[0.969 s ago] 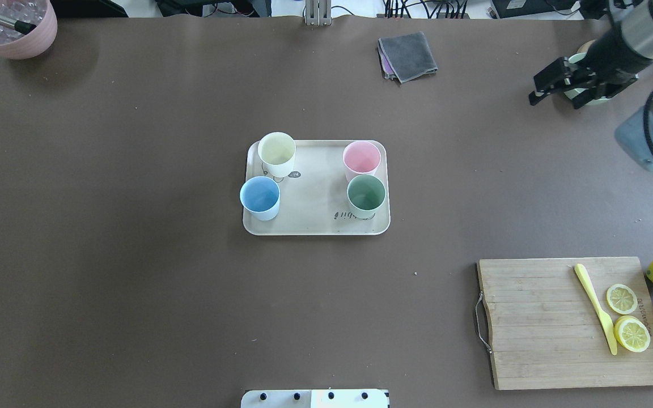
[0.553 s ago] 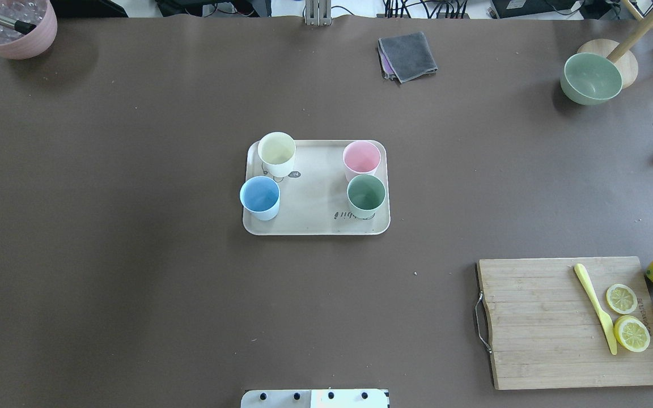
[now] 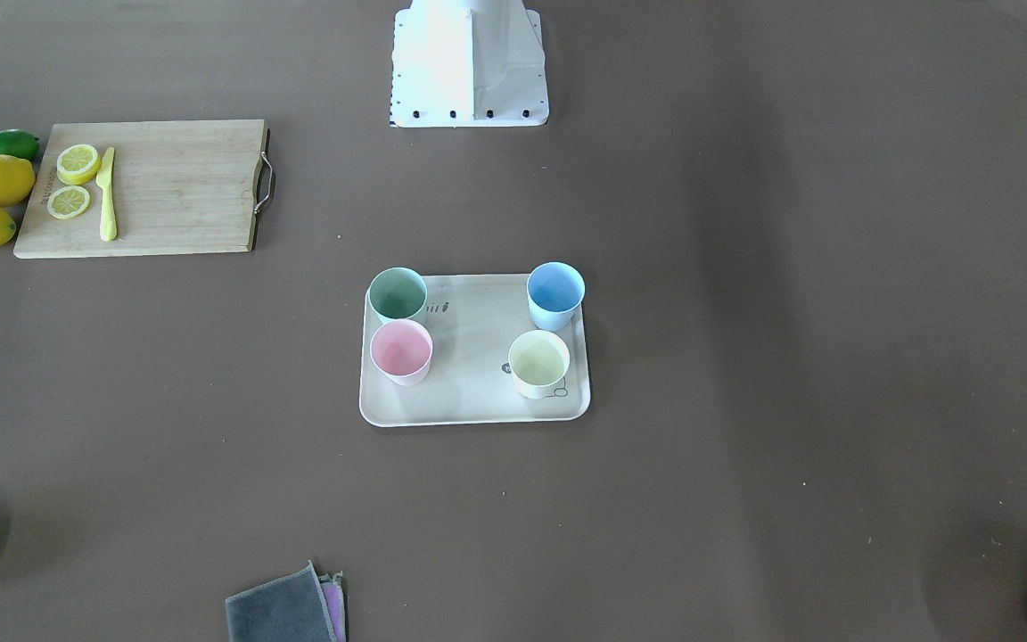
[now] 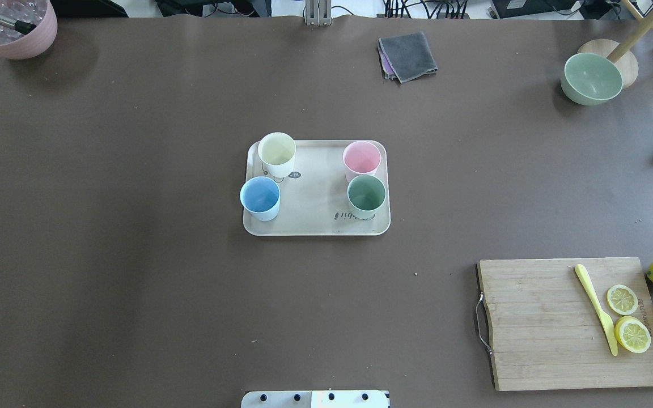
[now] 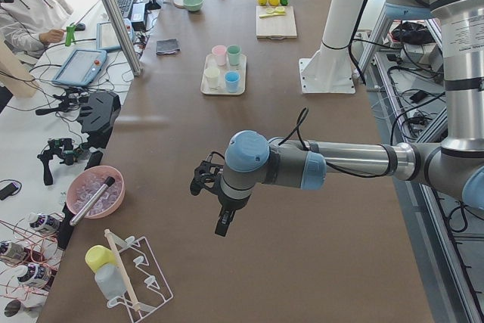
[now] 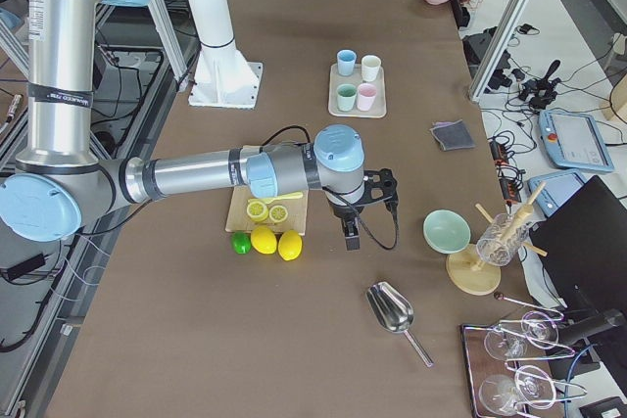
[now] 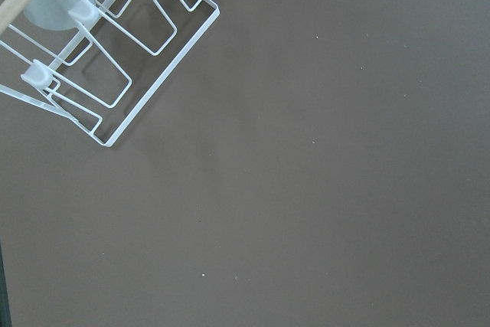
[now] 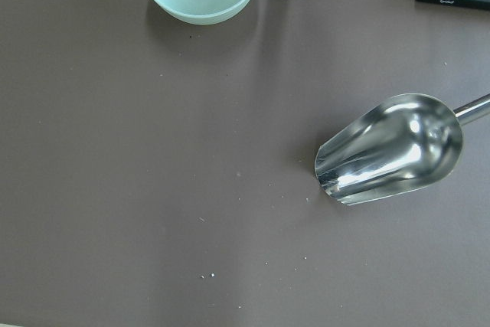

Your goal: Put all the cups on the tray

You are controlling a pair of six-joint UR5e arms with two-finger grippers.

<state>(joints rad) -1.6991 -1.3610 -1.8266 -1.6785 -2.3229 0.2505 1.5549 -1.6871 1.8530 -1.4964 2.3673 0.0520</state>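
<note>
- Cream cup [image 4: 276, 151], pink cup [image 4: 361, 158], blue cup [image 4: 259, 197] and green cup [image 4: 366, 194] stand upright on the tray [image 4: 315, 224], near its corners.
- Left gripper [image 5: 213, 206] and right gripper [image 6: 355, 227] hang far from the tray; clenched or released, I cannot tell.

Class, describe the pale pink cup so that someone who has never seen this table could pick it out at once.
At the middle of the brown table lies a flat beige rectangular tray. On its right half, from the robot's side, the pale pink handleless cup stands just beyond the sage green cup. It is the only pink one of four.
</note>
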